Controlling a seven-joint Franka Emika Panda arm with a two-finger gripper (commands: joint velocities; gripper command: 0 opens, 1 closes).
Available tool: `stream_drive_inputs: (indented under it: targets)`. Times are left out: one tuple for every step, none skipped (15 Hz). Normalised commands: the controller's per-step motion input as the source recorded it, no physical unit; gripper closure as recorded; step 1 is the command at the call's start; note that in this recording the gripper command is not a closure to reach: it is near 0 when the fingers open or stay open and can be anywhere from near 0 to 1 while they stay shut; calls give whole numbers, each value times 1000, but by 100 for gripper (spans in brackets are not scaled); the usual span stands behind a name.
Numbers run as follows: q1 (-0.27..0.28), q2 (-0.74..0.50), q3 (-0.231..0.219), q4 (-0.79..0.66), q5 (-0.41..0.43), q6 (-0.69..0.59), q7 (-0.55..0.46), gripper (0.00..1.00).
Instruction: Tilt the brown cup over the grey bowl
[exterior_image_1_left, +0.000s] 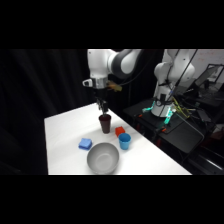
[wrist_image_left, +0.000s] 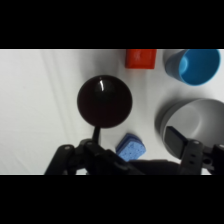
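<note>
1. The pincer (exterior_image_1_left: 103, 109) hangs straight over the cup (exterior_image_1_left: 105, 123), well above its rim. The cup stands upright on the tabletop (exterior_image_1_left: 60, 135), long axis vertical.
2. In the wrist view the cup's dark mouth (wrist_image_left: 104, 101) shows just ahead of the pincer (wrist_image_left: 135, 150). One finger (wrist_image_left: 97, 134) seems to run up to the rim; the other (wrist_image_left: 177, 141) sits off toward the bowl (wrist_image_left: 197, 120). The pincer is not clamped on the rim but open above it.
3. The key relation: the bowl (exterior_image_1_left: 103, 158) lies in front of the cup, toward the tabletop's near edge, with a clear gap between them. So I judge the cup must be carried forward, then tipped mouth-first over the bowl.
4. Neighbours to watch: the blue cup (exterior_image_1_left: 124, 141) and red block (exterior_image_1_left: 120, 131) sit just beside the cup and close to the bowl on one side. A blue sponge (exterior_image_1_left: 85, 144) lies on the other side.
5. The lane between them looks open. The bowl sits close to the near edge, so there is little room to overshoot.
</note>
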Motion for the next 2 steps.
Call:
stream_drive_inputs:
  targets:
    - [-49, -558, 3, 319, -170, -937, 230, 0]
    - [-37, -582, 28, 261, -177, -801, 213, 0]
